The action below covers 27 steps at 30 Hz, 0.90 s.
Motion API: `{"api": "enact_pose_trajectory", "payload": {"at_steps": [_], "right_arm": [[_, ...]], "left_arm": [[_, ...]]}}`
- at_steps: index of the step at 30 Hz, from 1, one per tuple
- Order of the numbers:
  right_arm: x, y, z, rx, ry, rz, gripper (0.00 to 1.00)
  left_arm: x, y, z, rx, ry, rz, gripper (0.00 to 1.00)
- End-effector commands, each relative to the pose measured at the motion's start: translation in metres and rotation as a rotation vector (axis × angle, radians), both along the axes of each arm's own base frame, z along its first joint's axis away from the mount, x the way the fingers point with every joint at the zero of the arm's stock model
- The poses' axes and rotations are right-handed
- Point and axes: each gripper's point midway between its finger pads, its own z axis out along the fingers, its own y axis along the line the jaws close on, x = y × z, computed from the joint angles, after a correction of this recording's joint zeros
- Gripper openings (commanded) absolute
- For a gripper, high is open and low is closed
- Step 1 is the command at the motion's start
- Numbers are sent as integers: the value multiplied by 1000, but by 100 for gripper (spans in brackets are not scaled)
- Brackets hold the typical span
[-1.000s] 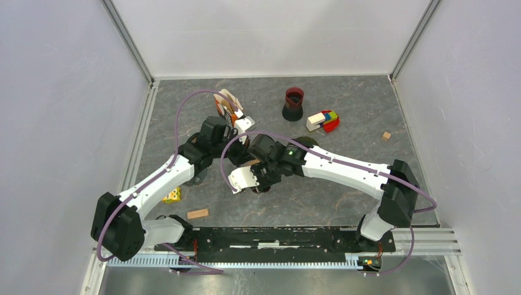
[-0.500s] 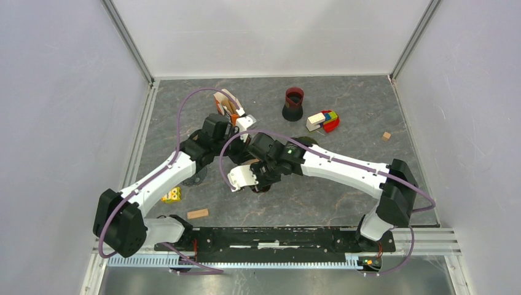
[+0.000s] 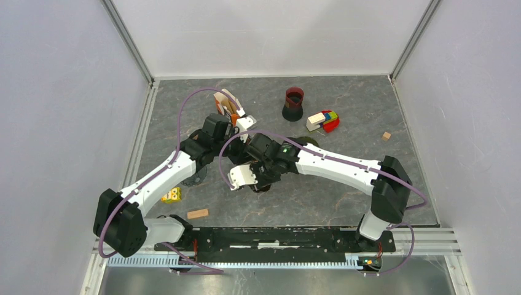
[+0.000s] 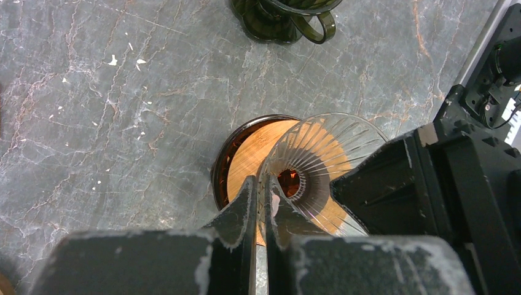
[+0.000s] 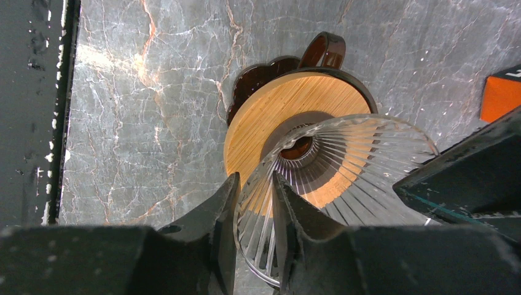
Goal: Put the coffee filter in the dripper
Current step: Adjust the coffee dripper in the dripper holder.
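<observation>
The dripper [image 4: 319, 153] is a clear ribbed glass cone on a round wooden collar [image 5: 276, 117], over a brown glass vessel at centre. My left gripper [image 4: 259, 184] is shut on its rim. My right gripper [image 5: 255, 184] is opening at the rim at another side. In the top view both grippers, left [image 3: 249, 155] and right [image 3: 253, 173], meet over the dripper, which the arms mostly hide. A beige paper piece, seemingly the coffee filter [image 3: 228, 99], stands in an orange-and-white holder behind the left wrist. The cone is empty inside.
A dark glass vessel with a handle [image 4: 282, 18] stands just beyond the dripper. A dark red cup [image 3: 293, 102], coloured blocks [image 3: 323, 120], a small wooden cube [image 3: 386, 136], a yellow item [image 3: 172, 195] and a wooden block [image 3: 197, 213] lie around.
Both arms shifted only slightly, the left wrist a little farther back and the right gripper a little left. The left grip on the dripper stays the same; the right gripper has begun to open.
</observation>
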Motion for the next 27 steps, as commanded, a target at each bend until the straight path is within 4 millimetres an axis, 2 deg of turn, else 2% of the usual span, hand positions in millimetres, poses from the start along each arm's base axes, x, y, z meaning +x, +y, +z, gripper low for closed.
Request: {"api": "enact_pose_trajectory", "payload": {"at_steps": [1, 6, 12, 20, 27], "right_arm": [[7, 2, 11, 15, -21, -25, 35], [9, 3, 19, 31, -39, -31, 42], [11, 4, 22, 42, -47, -36, 43], [12, 2, 16, 46, -58, -50, 34], [14, -2, 10, 40, -77, -64, 28]], "left_arm": [[-21, 16, -28, 112, 101, -11, 8], [-18, 16, -20, 107, 85, -7, 14], [-14, 16, -12, 107, 61, -2, 17], [-11, 13, -2, 95, 45, -3, 18], [-6, 12, 8, 91, 25, 2, 26]]}}
